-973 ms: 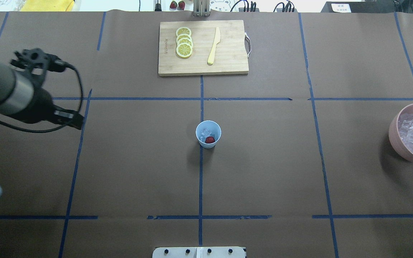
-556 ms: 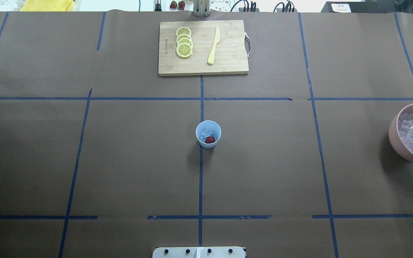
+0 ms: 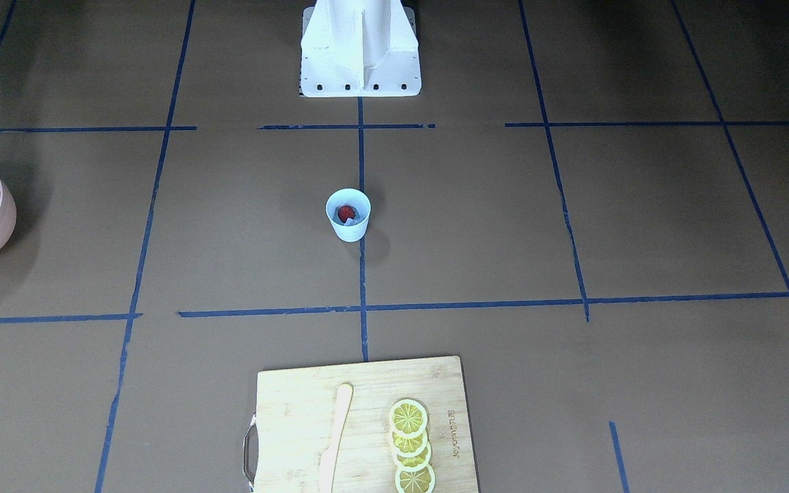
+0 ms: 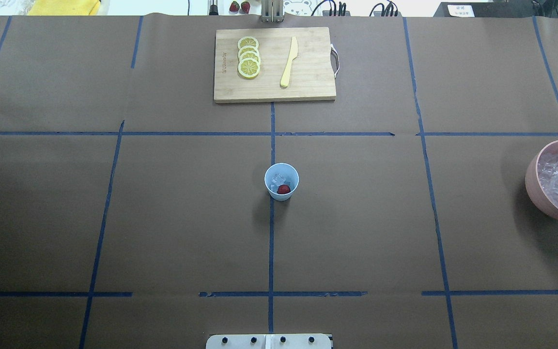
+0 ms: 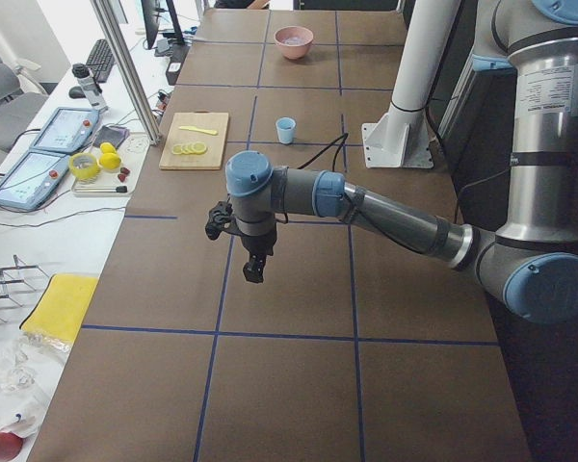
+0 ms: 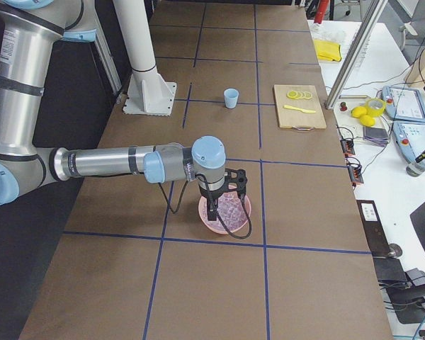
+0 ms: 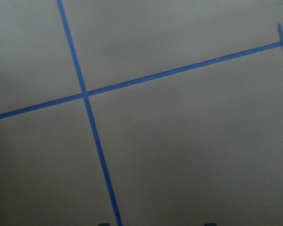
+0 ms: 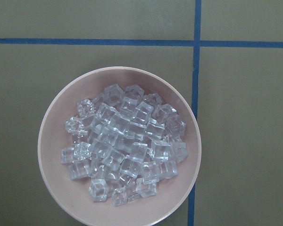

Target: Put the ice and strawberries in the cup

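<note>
A small pale-blue tapered cup [image 3: 349, 231] stands upright mid-table. It holds a small round dark-red strawberry [image 4: 284, 189] beside a few clear glassy ice cubes [image 4: 276, 180], and sits well apart from both sets of jaws. The right gripper [image 6: 212, 211] hangs directly above a round pink bowl [image 8: 49, 141] heaped with more cubes. The left gripper [image 5: 254, 268] hovers over brown paper-covered table [image 7: 188, 141] crossed by blue tape lines [image 7: 98, 146]. Whether either gripper's jaws are open or closed cannot be told.

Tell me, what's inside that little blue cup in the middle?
A dark-red strawberry lies beside a few clear ice cubes in the cup. The berry and the cup's wall cover whatever is beneath, so the cubes cannot be counted.
</note>
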Controlling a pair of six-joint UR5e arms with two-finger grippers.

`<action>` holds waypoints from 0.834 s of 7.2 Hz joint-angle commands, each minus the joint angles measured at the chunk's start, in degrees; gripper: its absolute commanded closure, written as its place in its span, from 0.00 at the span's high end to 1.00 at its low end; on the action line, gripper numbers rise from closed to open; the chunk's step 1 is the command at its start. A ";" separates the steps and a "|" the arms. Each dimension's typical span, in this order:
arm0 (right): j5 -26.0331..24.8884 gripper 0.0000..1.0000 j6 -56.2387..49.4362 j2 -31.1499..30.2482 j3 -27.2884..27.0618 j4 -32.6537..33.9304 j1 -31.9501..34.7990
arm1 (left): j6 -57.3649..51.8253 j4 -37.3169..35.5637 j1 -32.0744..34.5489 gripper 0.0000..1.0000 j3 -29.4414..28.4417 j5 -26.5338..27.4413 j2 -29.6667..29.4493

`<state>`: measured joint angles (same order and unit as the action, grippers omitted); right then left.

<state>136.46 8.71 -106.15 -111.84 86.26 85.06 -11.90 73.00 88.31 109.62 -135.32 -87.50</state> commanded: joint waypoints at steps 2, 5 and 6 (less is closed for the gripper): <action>0.03 1.00 -6.92 -1.85 -1.01 2.41 1.33 | -3.48 -6.36 2.92 0.78 -3.70 -0.39 0.40; -1.02 1.00 -8.97 -2.39 -0.14 3.03 1.60 | -3.57 -9.64 2.83 0.78 -8.69 -0.38 0.31; -1.03 1.00 -10.46 -1.96 0.04 4.26 1.43 | -3.57 -7.02 2.83 1.00 -9.60 -0.47 0.31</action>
<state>135.60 -0.21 -108.35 -112.10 89.36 86.58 -15.41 64.21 91.14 101.92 -135.70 -87.17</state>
